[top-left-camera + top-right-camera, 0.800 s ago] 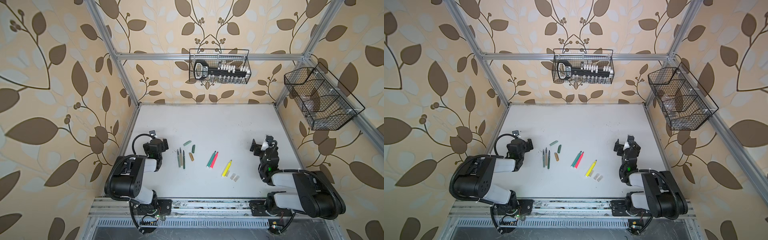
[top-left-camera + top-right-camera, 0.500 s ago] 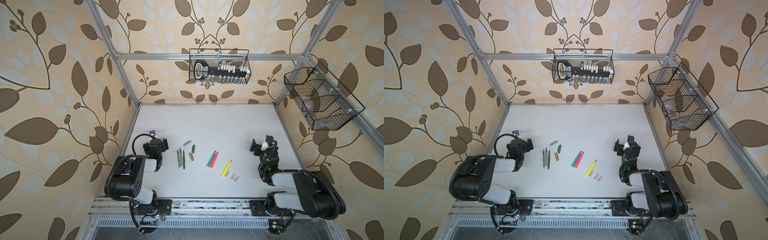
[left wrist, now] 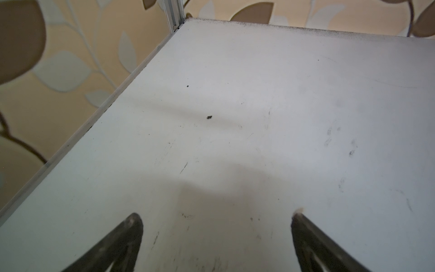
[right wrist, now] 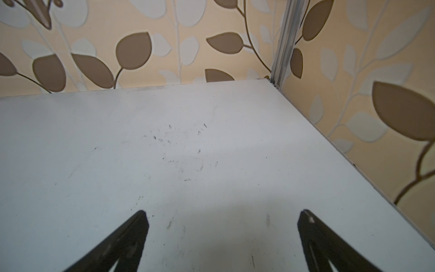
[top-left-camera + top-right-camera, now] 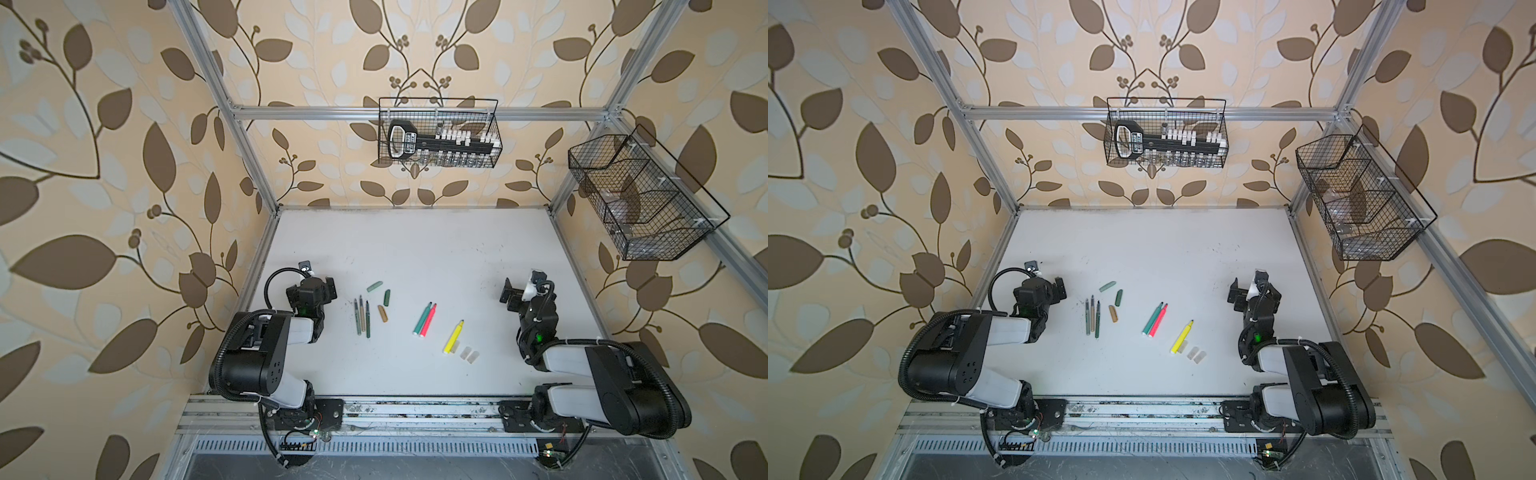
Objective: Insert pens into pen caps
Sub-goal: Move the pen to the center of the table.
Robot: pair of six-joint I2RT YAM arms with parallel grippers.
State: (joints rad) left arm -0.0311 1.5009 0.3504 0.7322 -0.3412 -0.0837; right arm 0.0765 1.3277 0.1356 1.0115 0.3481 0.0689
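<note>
- Pens lie flat on the white table (image 5: 415,249), below the middle of the frame in both top views. The thin pens (image 5: 362,318) are side by side left of centre. The green marker (image 5: 422,319) is just beside the pink-red marker (image 5: 428,321), and the yellow marker (image 5: 453,337) lies lower and further right.
- Caps are all off and lie by their own kind. The sage green cap (image 5: 374,286), dark green cap (image 5: 387,296) and tan cap (image 5: 382,313) are just right of the thin pens. The clear caps (image 5: 469,354) are just right of the yellow marker's lower end.
- Sorting by kind looks deliberate, since each pen has a matching cap close by and pairing needs little searching.
- Left gripper (image 5: 312,291) sits near the thin pens on their left, touching none. Its jaws are spread, and its wrist view shows only bare table between the fingertips (image 3: 134,219).
- Right gripper (image 5: 523,291) is far right, well apart from the yellow marker and clear caps. It too is spread wide and empty.
- Both arms sit outside the layout, probably so as not to disturb it, and no pen is capped yet.
</note>
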